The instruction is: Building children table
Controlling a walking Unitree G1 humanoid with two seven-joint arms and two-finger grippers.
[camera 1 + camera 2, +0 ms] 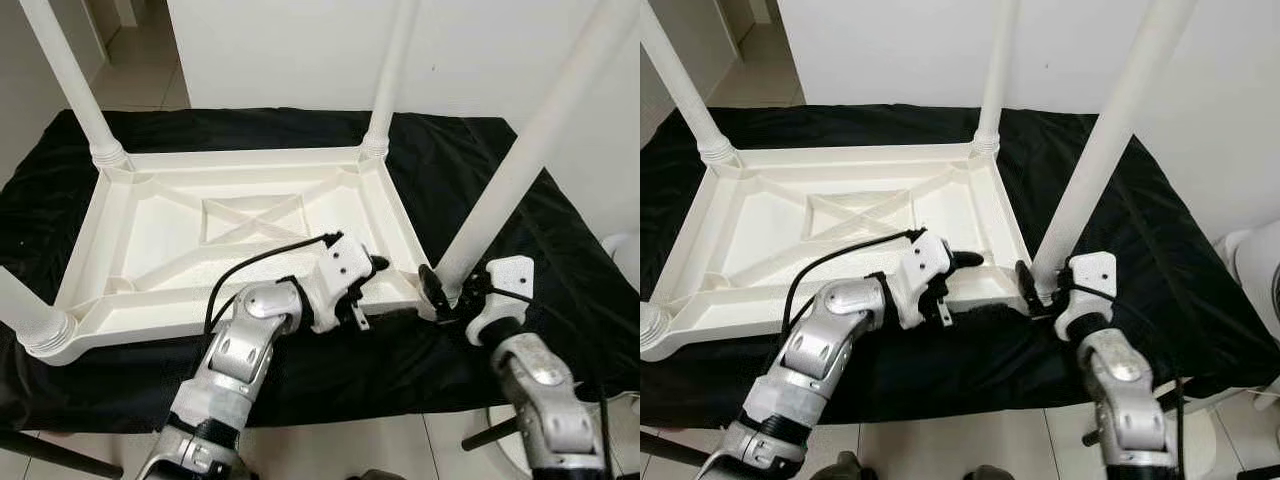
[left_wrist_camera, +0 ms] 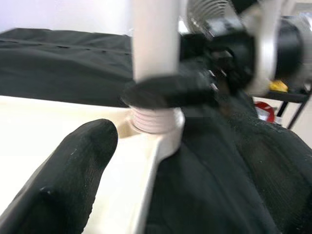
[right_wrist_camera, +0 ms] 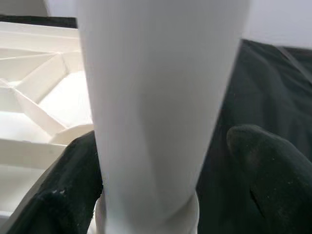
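Note:
A white plastic table [image 1: 150,305] lies upside down on a black cloth [image 1: 560,250], with its legs standing up. My right gripper [image 1: 452,292] is at the base of the near right leg [image 1: 510,170], open around it just above the threaded socket. In the right wrist view the leg [image 3: 156,97] stands between both fingers [image 3: 63,195]. My left gripper [image 1: 368,285] is open over the table's near rim, close to that same corner. One of its fingers [image 2: 68,175] hovers above the underside, facing the socket [image 2: 155,119].
Three other legs rise at the far left [image 1: 70,80], far right [image 1: 390,70] and near left [image 1: 25,315] corners. A white wall stands close behind. A white rounded object [image 1: 625,245] sits at the right edge. Tiled floor lies in front of the cloth.

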